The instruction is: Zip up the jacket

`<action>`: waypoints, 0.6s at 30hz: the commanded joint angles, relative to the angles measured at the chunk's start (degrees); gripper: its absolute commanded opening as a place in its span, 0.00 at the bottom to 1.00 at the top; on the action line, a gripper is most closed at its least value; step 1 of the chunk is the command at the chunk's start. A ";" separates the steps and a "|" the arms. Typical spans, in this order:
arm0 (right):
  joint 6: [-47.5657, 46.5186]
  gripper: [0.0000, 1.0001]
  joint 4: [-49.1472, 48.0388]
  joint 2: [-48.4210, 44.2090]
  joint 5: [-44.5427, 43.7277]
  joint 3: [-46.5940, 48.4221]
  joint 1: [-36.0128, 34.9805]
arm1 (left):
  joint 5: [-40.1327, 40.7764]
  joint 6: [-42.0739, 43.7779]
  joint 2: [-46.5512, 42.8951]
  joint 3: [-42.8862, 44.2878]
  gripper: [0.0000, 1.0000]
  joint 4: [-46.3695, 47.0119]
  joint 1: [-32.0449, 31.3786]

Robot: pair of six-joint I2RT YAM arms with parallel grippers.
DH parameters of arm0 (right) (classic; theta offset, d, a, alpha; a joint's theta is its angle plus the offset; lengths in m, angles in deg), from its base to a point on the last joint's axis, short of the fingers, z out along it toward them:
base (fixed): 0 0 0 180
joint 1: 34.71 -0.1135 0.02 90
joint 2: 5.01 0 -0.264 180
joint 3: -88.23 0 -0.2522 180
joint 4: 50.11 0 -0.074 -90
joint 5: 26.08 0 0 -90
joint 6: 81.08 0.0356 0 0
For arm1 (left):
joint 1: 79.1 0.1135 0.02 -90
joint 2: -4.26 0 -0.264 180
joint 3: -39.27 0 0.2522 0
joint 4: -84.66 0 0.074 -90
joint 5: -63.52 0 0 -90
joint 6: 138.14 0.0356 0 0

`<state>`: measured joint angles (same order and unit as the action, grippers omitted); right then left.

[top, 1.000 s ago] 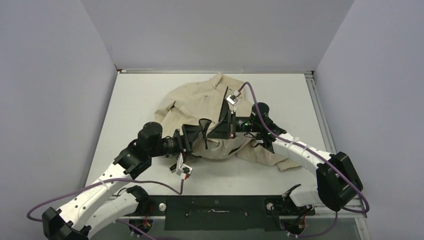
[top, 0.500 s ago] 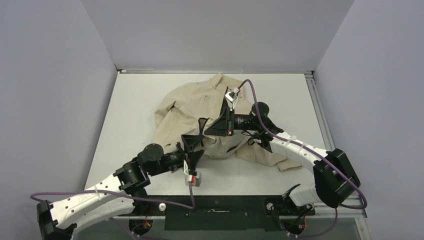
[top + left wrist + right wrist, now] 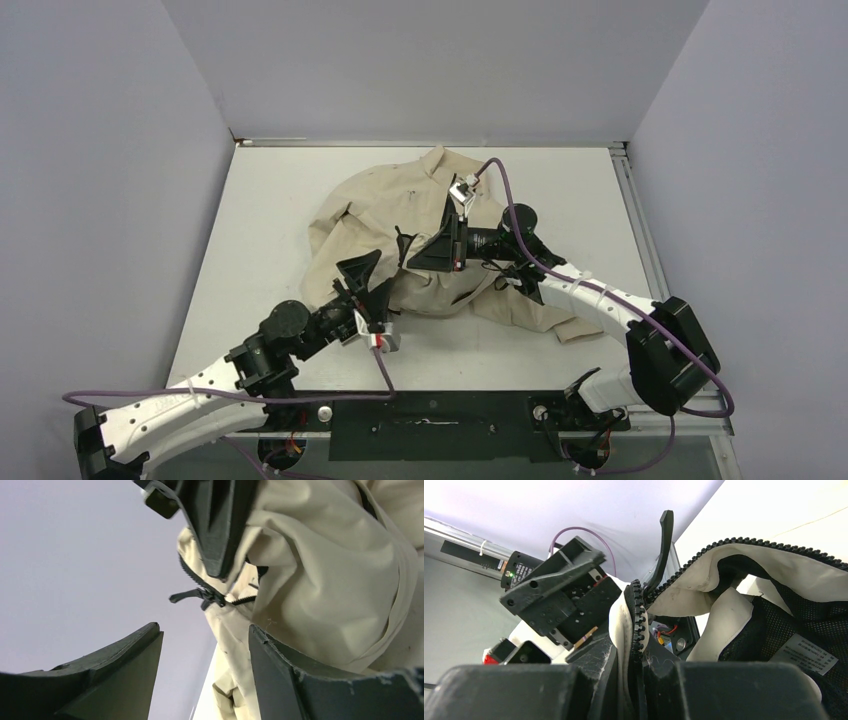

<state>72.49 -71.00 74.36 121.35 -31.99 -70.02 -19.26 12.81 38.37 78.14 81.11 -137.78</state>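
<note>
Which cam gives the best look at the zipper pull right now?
Left wrist: the zipper pull shows whole, in profile against the plain wall, beyond the fingertips of the open left gripper. Right wrist shows it close but edge-on, its lower end hidden behind the jacket edge. Top external shows only a tiny dark speck.

jacket (image 3: 325, 580) cut off at right edge, label (image 3: 806, 653) print too small to read
</note>
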 commanded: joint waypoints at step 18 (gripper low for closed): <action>0.35 0.05 -4.28 -1.92 0.10 2.95 -1.05 | 4.22 -10.90 7.71 3.29 0.61 13.61 0.14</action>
<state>72.53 -71.03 74.36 121.37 -31.38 -70.20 -18.16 4.38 45.28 78.18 85.90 -137.78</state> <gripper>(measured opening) 0.087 0.613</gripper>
